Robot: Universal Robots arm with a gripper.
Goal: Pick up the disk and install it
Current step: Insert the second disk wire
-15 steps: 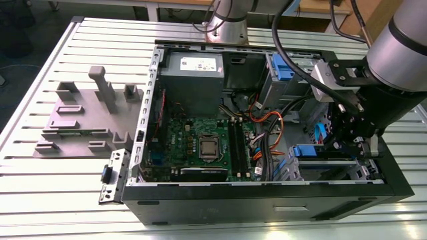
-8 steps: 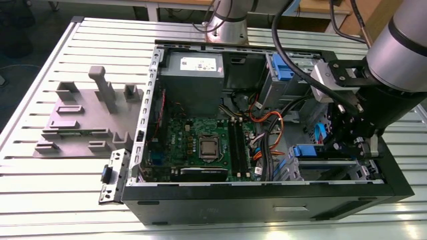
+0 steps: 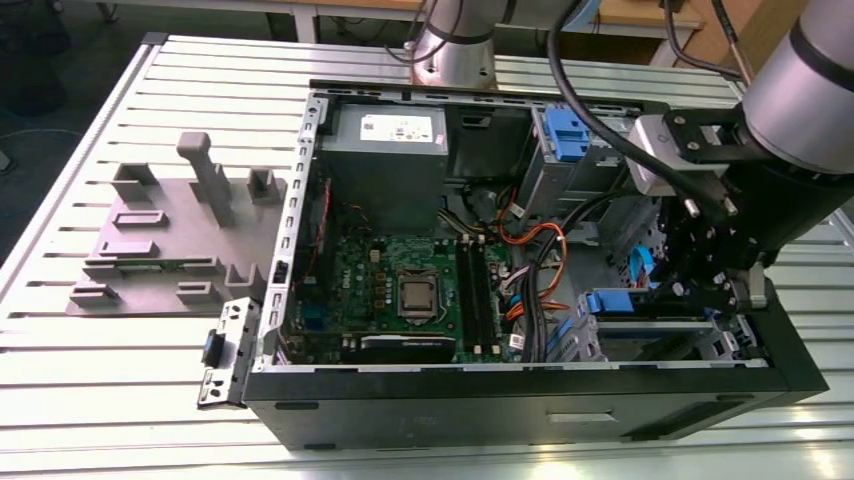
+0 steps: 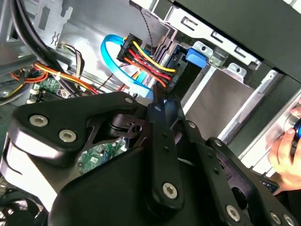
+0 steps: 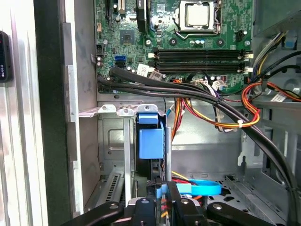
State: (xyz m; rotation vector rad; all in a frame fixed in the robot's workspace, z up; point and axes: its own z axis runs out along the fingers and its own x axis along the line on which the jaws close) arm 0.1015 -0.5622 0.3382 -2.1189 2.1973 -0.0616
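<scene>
The disk [image 5: 150, 139] stands on edge in the drive bay at the case's front corner. Its blue carrier end [image 4: 195, 55] shows, with a dark body behind it. In the exterior view the disk [image 3: 623, 300] sits in the grey cage on the exterior view's right, just beside my gripper [image 3: 707, 300]. In both wrist views my gripper [image 5: 163, 190] has its fingers drawn together, with a strip of blue rail between the tips. The rest of the drive's face is hidden by the cage and my gripper [image 4: 157, 101].
A light blue data cable [image 5: 202, 187] and red-yellow power wires [image 4: 141, 54] hang close to the fingers. Thick black cables [image 5: 188, 92] cross above the bay. The motherboard [image 3: 400, 290] and grey power-supply box [image 3: 387, 140] fill the case. A person's hand [image 4: 286, 148] rests outside the case wall.
</scene>
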